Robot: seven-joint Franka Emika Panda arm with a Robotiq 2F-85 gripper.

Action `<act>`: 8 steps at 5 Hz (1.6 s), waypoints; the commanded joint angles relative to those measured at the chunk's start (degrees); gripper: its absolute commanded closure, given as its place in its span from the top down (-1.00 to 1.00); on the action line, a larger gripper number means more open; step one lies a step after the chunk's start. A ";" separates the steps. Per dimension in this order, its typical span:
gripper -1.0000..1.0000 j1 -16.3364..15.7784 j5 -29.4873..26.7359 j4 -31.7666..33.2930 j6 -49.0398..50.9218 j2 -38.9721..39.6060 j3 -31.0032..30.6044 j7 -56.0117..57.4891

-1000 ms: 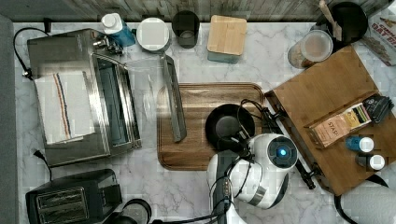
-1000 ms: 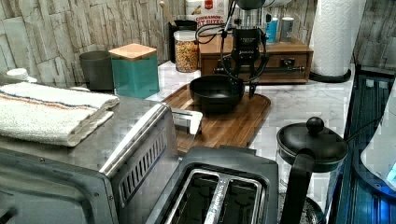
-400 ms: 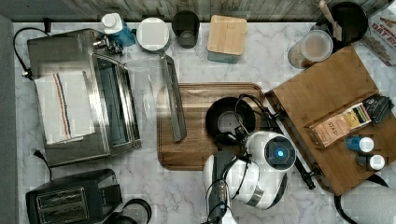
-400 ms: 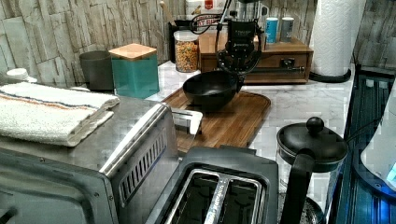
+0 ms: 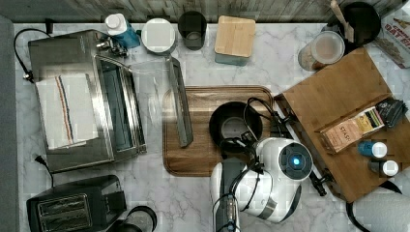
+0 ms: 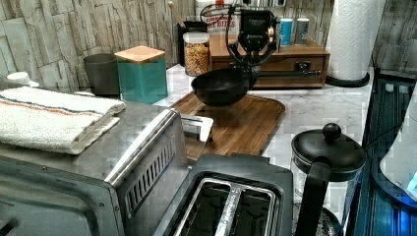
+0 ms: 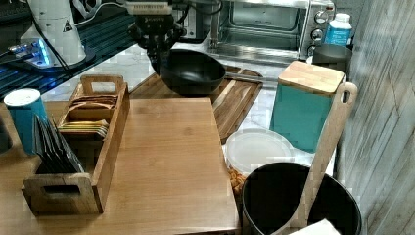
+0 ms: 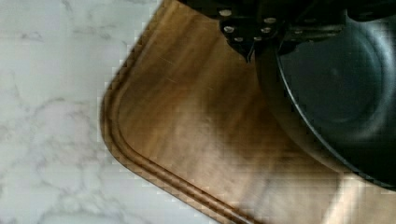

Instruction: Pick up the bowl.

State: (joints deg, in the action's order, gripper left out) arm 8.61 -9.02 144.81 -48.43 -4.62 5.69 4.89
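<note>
The black bowl hangs in the air above the wooden cutting board, tilted a little. My gripper is shut on the bowl's rim on the side nearest the arm. In the left view the bowl floats well clear of the board, with the gripper on the rim at the left view's right. From the right view the gripper clamps the bowl from above. The wrist view has the bowl's grey inside next to the gripper, with the board below.
A toaster oven with its door open lies along the board's side at the top view's left. A wooden organiser box flanks the other side. A teal canister, dark cup and cereal jar line the wall. A toaster and French press stand near the counter's front.
The bowl has left the cutting board and risen with my gripper, which stays shut on its rim. The arm has drawn slightly back.
</note>
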 commanded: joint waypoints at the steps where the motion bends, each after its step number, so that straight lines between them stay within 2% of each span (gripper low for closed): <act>1: -1.00 -4.38 2.26 -32.71 15.24 1.10 -3.75 11.98; 2: -1.00 -5.92 7.24 -39.64 22.31 2.74 -5.57 17.37; 3: -1.00 -8.21 9.82 -43.00 28.75 5.07 -5.89 26.59; 4: -1.00 -8.33 6.21 -40.85 29.39 5.64 -5.13 35.90; 6: -1.00 -8.28 6.21 -40.85 29.39 5.64 -5.18 35.90; 8: -1.00 -9.63 6.18 -40.85 29.39 5.65 -3.81 35.90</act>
State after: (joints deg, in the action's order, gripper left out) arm -2.29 -1.49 106.87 -18.97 2.60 1.09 38.69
